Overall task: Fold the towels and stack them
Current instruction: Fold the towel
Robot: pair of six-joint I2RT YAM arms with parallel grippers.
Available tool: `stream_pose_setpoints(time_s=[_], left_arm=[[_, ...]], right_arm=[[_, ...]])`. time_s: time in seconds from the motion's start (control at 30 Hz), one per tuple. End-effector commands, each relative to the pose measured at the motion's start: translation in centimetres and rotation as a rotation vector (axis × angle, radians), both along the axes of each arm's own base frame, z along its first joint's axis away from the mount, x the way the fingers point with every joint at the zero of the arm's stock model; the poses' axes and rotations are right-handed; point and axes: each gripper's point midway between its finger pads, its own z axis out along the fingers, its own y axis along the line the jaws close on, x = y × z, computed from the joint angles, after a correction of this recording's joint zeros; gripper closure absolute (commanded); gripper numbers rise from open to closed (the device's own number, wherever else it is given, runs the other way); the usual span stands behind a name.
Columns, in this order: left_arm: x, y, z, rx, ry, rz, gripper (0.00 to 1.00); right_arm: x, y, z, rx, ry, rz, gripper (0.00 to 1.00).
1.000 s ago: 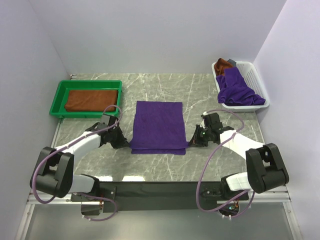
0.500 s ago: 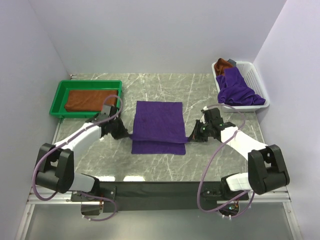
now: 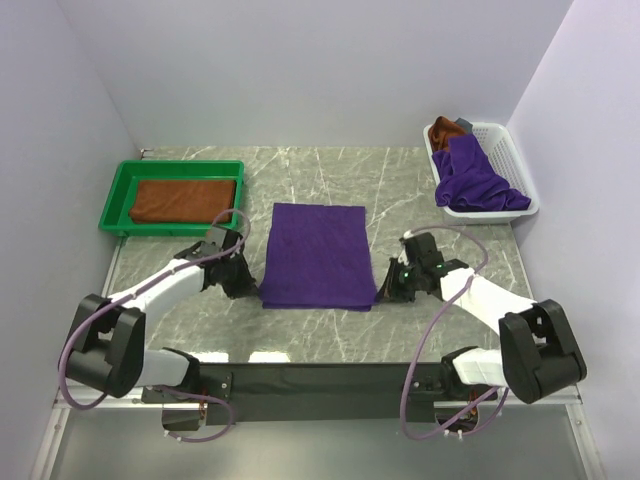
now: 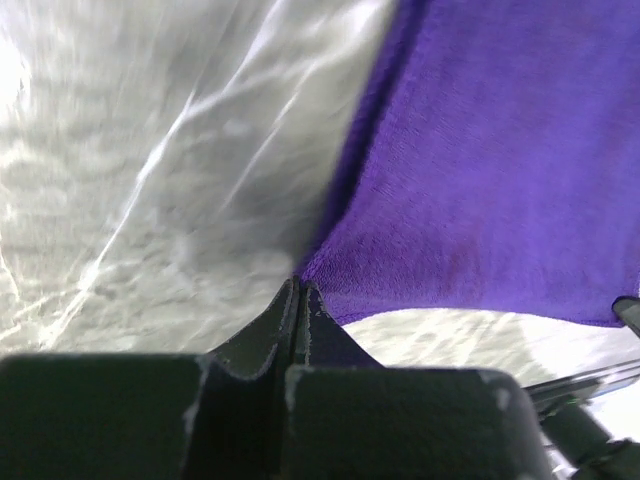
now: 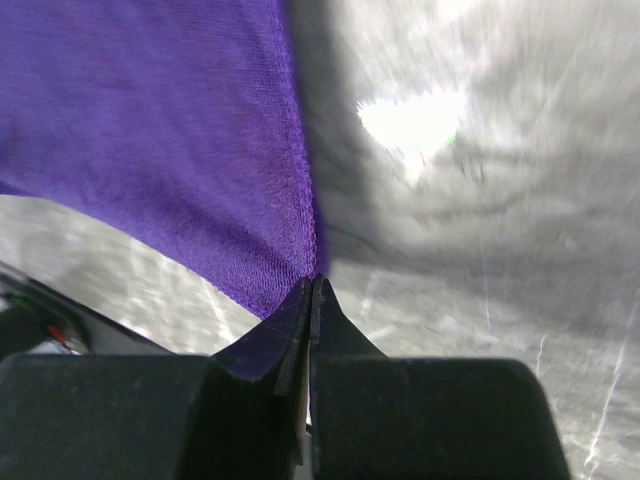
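A deep purple towel lies flat in the middle of the marble table, a neat rectangle. My left gripper is shut on its near left corner, and my right gripper is shut on its near right corner, both low at the table. In the left wrist view the purple towel runs from the pinched tips of the left gripper. In the right wrist view the towel's hemmed edge ends at the shut right gripper. A folded rust-brown towel lies in the green tray.
A white basket at the back right holds a crumpled purple towel and a bit of rust-brown cloth, with a small grey item behind them. Walls close in the table on the left, back and right.
Both grippers drew back toward the far side with the top layer's near corners, then came near again. The top layer now covers the lower layer down to the towel's near edge.
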Motion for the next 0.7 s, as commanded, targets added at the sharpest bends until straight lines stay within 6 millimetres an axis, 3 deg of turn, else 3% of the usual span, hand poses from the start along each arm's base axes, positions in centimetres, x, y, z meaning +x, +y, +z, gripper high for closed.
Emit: stream_pose_setpoints(time_s=[0.0,0.2,0.37,0.5,0.57,0.67], left_arm=[[-0.1,-0.4,-0.6,-0.008,-0.003,0.001,0.99],[-0.8,-0.1,-1.8,0.044,0.025,-0.017,0.99],[-1.5,0.3,-2.7,0.070,0.041,-0.004,0.98],[-1.9,0.5,-2.6,0.071,0.046,0.011,0.80],[-1.6,0.4,-1.6,0.069,0.019,0.011,0.72],[-1.3,0.4,0.1,0.074,-0.019,0.014,0.42]], right_arm=[[-0.2,0.1,-0.9,-0.023,0.009,-0.012,1.00],[-0.6,-0.8,-2.0,-0.075,0.027,-0.024,0.99],[-0.9,-0.9,-2.4,-0.083,0.039,-0.015,0.89],[-1.6,-0.6,-1.9,-0.087,0.040,0.015,0.66],[-1.6,-0.4,-1.0,-0.096,0.006,0.029,0.57],[-1.5,-0.7,0.6,-0.130,-0.042,0.031,0.50]])
